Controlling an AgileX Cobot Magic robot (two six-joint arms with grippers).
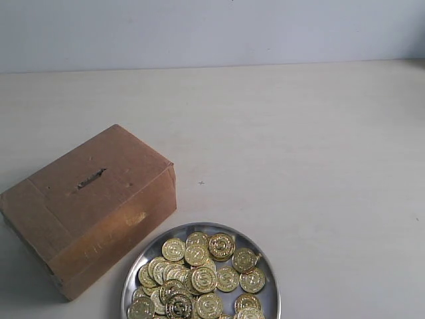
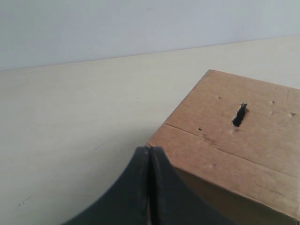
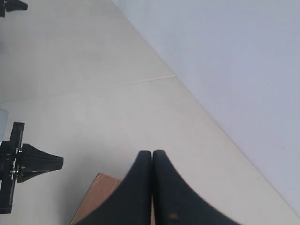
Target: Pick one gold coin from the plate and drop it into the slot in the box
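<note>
- One brown rectangular cardboard box (image 1: 89,209) sits on the left of the pale cream table (image 1: 312,166), turned at an angle with its largest face up.
- One narrow dark slot (image 1: 91,178) is cut through that top face, a short slit with ragged edges and nothing in it.
- One round shiny silver metal plate (image 1: 268,298) lies just beside the box's near right corner. I can't tell whether rim and cardboard touch, and the bottom edge of the exterior view cuts the plate off.
- The gold coins (image 1: 199,276) are heaped in the plate, overlapping each other. I make it roughly two dozen showing, but with the pile and the cut-off edge there's no exact tally. Every coin I can see is in the plate, with none on the table or the box.
- There are two grippers, and neither shows in the exterior view.
- The left gripper (image 2: 149,149) has its two black fingers pressed flat together, clenched on nothing. It hangs above the table just off a corner of the box, with the slot (image 2: 239,115) in plain sight beyond.
- The right gripper (image 3: 152,153) is likewise closed tight and empty, with a brown corner of the box (image 3: 101,199) showing beside it.
- A plain pale wall (image 1: 212,30) stands behind the table.
</note>
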